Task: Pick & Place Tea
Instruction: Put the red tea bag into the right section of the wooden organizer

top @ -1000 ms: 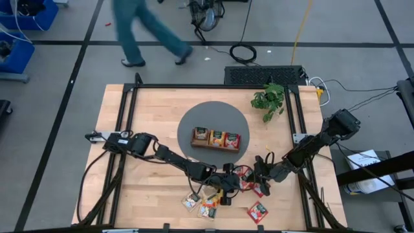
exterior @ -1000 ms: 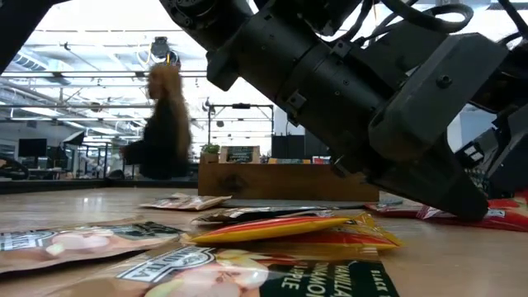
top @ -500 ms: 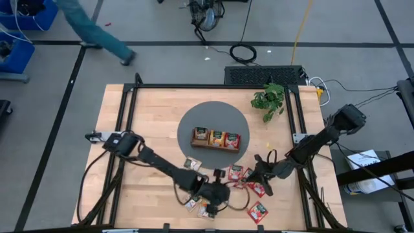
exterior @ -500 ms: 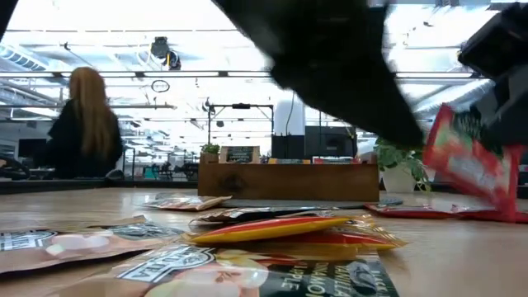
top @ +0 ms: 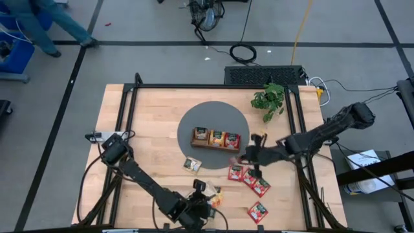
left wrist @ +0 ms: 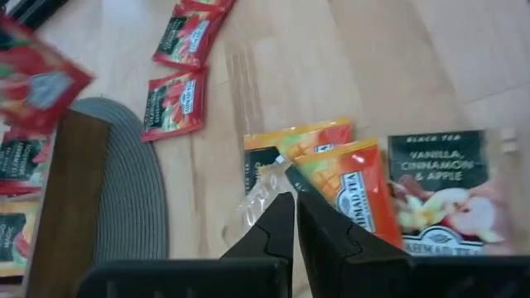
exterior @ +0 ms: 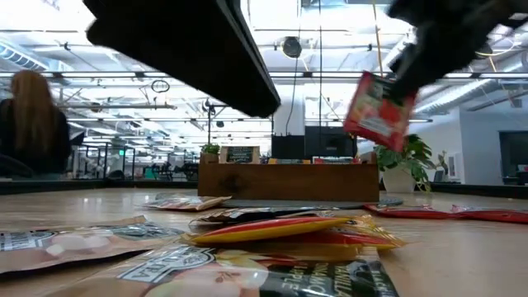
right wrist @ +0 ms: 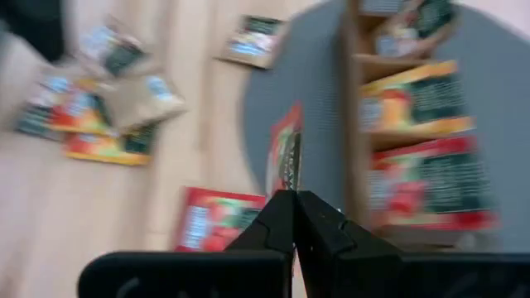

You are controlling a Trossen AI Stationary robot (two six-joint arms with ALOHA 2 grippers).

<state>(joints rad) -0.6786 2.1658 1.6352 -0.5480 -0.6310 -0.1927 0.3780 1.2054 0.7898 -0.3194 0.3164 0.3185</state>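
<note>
1. Right gripper [top: 242,155] – fingers pinched on a red tea packet [exterior: 378,110], held in the air beside the wooden tray [top: 217,147]
2. Left gripper [top: 202,188] – fingers nearly closed, holding a beige tea packet [left wrist: 263,192] over the orange packets [left wrist: 331,178]

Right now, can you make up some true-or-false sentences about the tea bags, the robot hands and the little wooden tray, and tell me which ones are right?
1. The right gripper holds a red tea packet up in the air. True.
2. The wooden tray has nothing in it. False: packets already sit in its compartments.
3. The tray stands on a round grey mat. True.
4. The plant stands inside the tray. False: it stands on the table, apart from the tray, near the far right corner.
5. All the tea packets are put away. False: several lie loose on the table, such as a red one near the front edge.
6. The left gripper is over the packets at the front of the table. True.
</note>
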